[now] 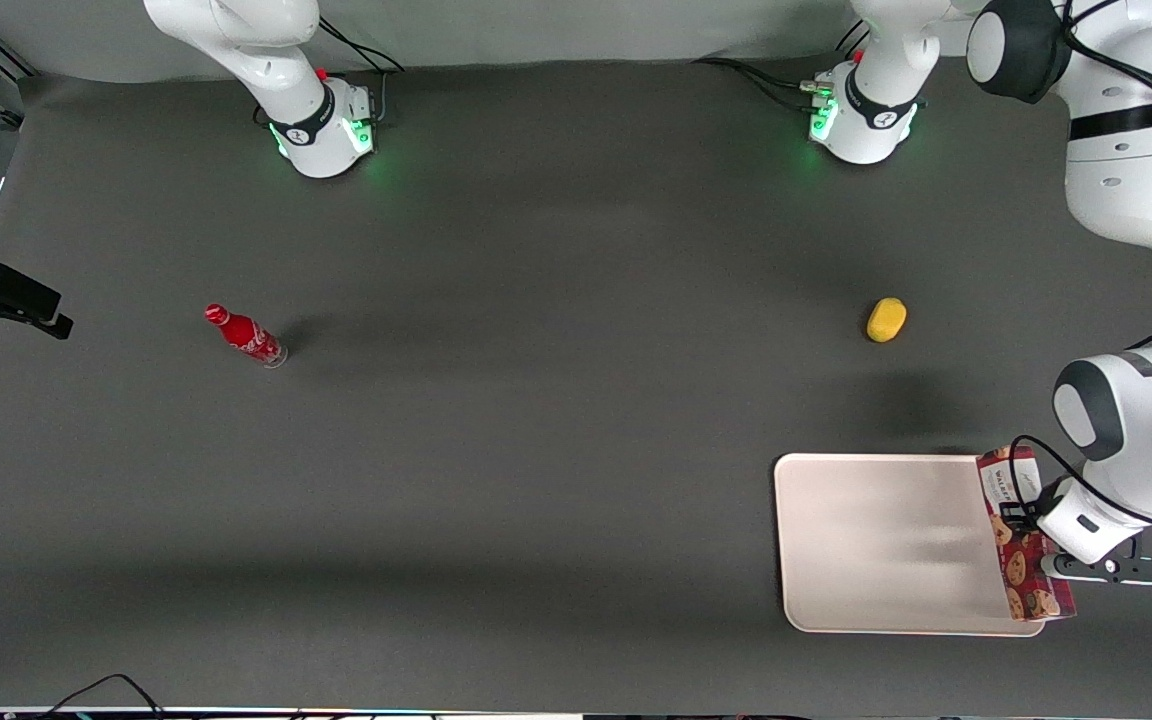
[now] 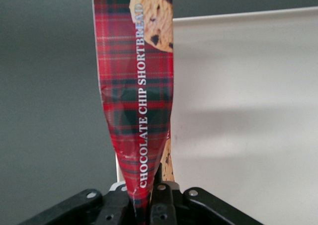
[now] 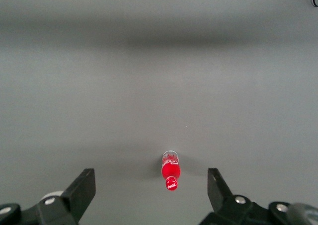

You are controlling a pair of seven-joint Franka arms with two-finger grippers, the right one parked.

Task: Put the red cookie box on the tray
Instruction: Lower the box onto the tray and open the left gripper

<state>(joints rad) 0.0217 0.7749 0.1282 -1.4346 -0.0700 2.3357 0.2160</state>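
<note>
Gripper (image 1: 1021, 531) clamped on the red cookie box (image 1: 1025, 540), carried over the tray (image 1: 876, 540) edge at the working arm's end — next, I'd say, shift inward, lower, release.

A dark grey table (image 1: 556, 480) is being occupied by a cream tray (image 1: 876, 545) at the working arm's end, a yellow object (image 1: 886, 319) farther from the camera, and a red bottle (image 1: 245, 336) toward the parked arm's end. The gripper (image 1: 1021, 522) is being held at the tray's edge.
</note>
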